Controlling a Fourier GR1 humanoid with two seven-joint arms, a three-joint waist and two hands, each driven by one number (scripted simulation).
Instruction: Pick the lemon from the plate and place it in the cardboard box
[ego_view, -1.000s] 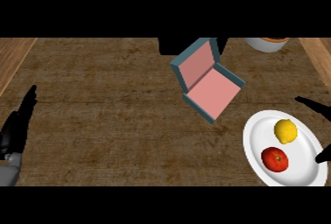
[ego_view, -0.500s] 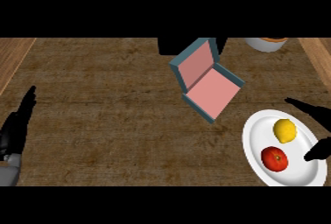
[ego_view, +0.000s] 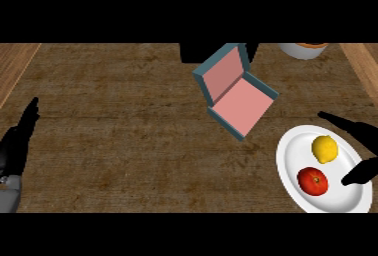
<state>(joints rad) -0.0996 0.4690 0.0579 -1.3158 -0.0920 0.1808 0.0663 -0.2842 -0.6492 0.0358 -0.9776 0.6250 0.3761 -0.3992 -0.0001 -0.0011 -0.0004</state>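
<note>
lemon on the plate, cardboard box open and holding nothing visible.

the white plate (ego_view: 291, 165) at the right of the tabletop (ego_view: 125, 135) carries the lemon (ego_view: 324, 148) and, just below it, a red tomato (ego_view: 312, 181); the two are apart. the cardboard box (ego_view: 235, 97) lies up-left of the plate, lid raised, pink inside showing. a bowl (ego_view: 303, 49) sits at the far edge, cut off. wide bare wood lies between box and left edge. the right hand (ego_view: 354, 150) straddles the plate's right rim, fingers (ego_view: 348, 123) and thumb spread wide, holding nothing, near the lemon but not touching. the left hand (ego_view: 16, 145) rests at the left edge, fingers straight.
</note>
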